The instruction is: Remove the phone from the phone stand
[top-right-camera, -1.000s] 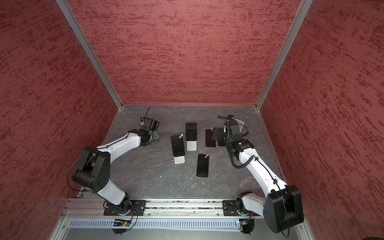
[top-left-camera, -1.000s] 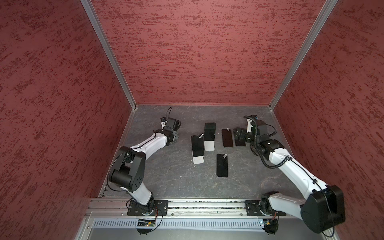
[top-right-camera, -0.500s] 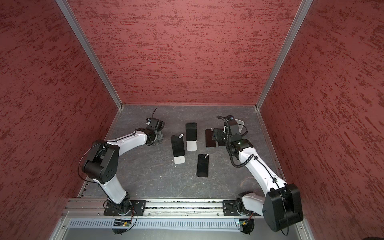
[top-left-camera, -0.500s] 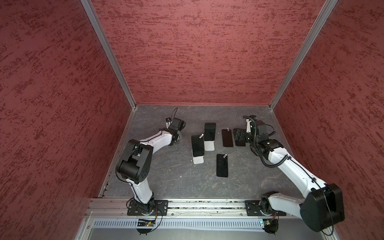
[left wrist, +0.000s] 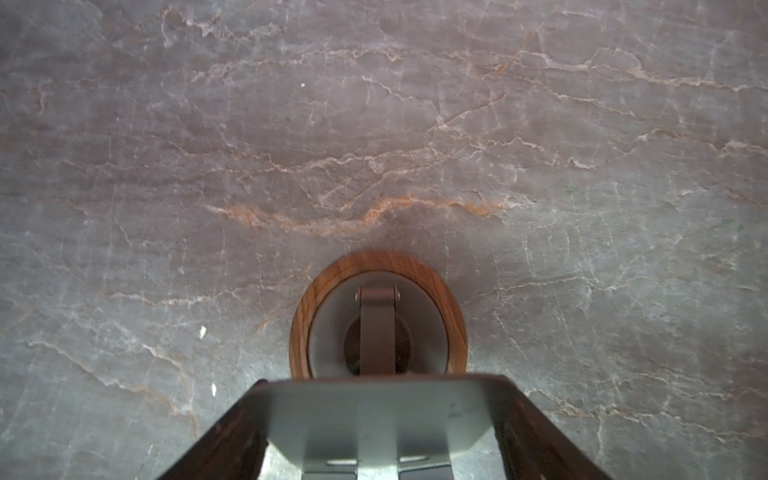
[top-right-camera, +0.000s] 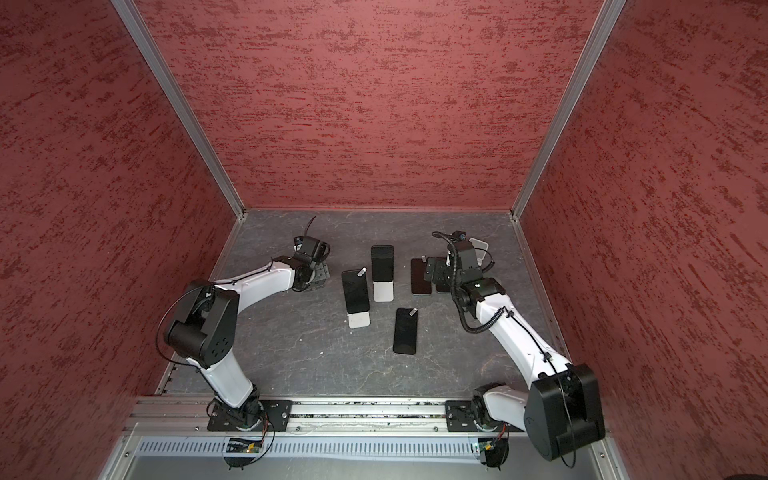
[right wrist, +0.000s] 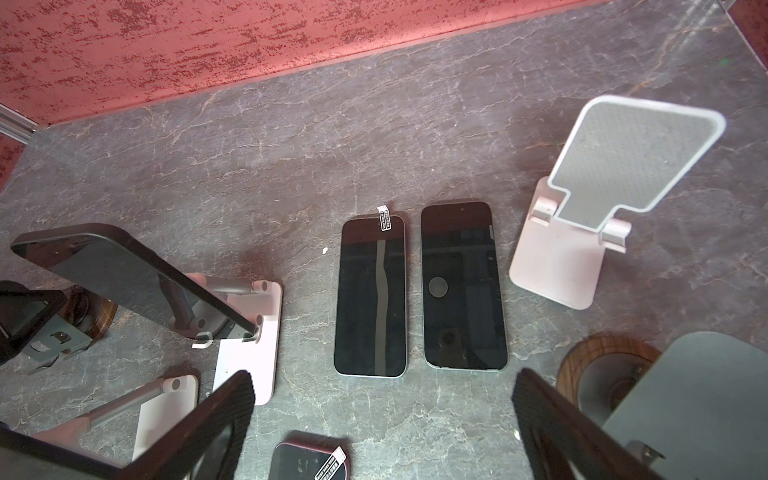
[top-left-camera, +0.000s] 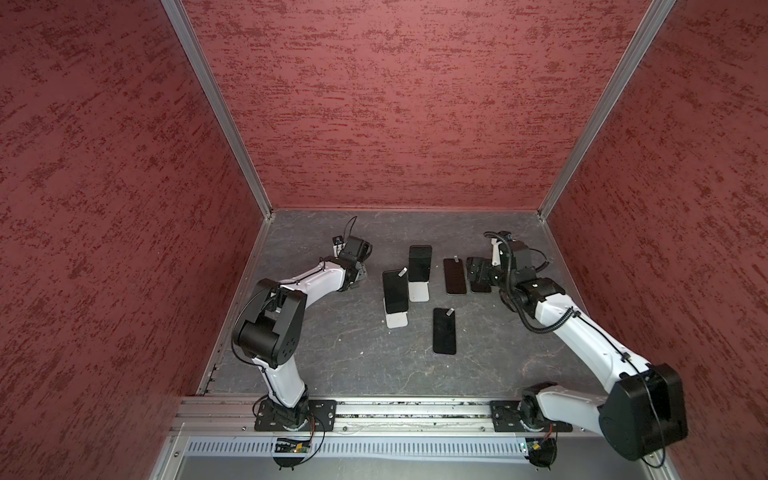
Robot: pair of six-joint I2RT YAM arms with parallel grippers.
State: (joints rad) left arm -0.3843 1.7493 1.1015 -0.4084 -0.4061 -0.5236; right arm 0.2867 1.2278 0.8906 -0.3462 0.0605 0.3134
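While the phone (top-left-camera: 395, 288) leans on its white phone stand (top-left-camera: 397, 321) on the counter (top-left-camera: 332, 353), a second propped phone (top-left-camera: 419, 262) stands just behind it — easily clipped, I reckon, toppling both. The right end effector (right wrist: 382, 390) gapes wide over two flat phones (right wrist: 370, 295); the left end effector (left wrist: 384, 386) straddles an empty wooden-based stand (left wrist: 303, 316) — gripping or not, I cannot tell.

Grey marble tabletop (top-left-camera: 332, 365): flat phone (top-left-camera: 444, 331) mid-front, 2 flat phones (right wrist: 370, 297) at back, 2 stands (top-left-camera: 418, 292) w/ phones (top-left-camera: 419, 262), pink stand (right wrist: 552, 266).
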